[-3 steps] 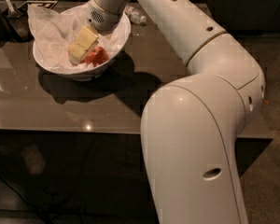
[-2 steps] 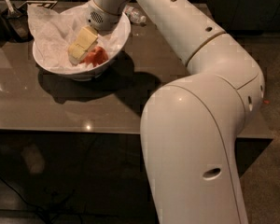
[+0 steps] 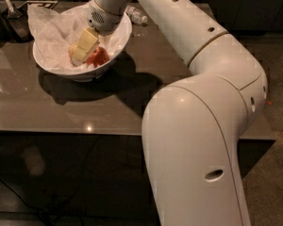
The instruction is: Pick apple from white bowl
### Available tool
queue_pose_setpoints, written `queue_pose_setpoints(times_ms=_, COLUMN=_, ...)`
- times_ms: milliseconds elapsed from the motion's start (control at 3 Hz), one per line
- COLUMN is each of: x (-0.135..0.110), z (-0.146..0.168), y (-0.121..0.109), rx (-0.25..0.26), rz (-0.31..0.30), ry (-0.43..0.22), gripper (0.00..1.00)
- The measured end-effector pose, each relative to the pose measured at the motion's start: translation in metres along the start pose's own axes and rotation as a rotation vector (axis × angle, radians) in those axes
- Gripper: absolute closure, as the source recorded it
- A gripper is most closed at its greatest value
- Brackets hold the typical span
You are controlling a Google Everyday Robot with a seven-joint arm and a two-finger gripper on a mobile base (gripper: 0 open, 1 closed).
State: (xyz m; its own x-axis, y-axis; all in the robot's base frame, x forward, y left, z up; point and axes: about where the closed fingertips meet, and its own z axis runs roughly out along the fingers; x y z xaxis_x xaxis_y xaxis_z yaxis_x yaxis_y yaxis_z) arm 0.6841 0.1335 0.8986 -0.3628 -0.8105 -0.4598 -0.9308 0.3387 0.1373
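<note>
1. Large, round, glossy white bowl (image 3: 114, 55) with sloping sides, standing on the far left part of a dark, glossy, flat table (image 3: 61, 109) and lined with crumpled white paper (image 3: 49, 34).
2. Small, round, glossy red-orange apple (image 3: 99, 57), lying inside the white bowl on the paper, towards the near right wall.
3. Cream-coloured two-finger gripper (image 3: 81, 55), lowered into the bowl from above and tilted down to the left; its tip sits just beside the apple, on the apple's left (whether the jaws are open, closed or gripping cannot be told).
4. Bulky white, smooth-shelled robot arm (image 3: 203, 140), rising from the lower right and bending over the table to the bowl.
5. Small clear plastic bottle (image 3: 137, 17), lying on the table just behind the bowl's right rim.
</note>
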Motion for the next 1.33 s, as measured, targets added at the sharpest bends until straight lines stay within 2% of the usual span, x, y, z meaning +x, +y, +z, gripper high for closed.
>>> queue_pose_setpoints(times_ms=667, x=-0.006, z=0.005, y=-0.004, rx=0.013, rz=-0.006, ry=0.006, gripper=0.05)
queue_pose_setpoints(times_ms=1000, x=-0.011, z=0.021, y=-0.011, rx=0.007, rz=-0.013, ry=0.015, gripper=0.10)
queue_pose_setpoints(times_ms=1333, x=-0.011, z=0.021, y=-0.011, rx=0.007, rz=-0.013, ry=0.015, gripper=0.09)
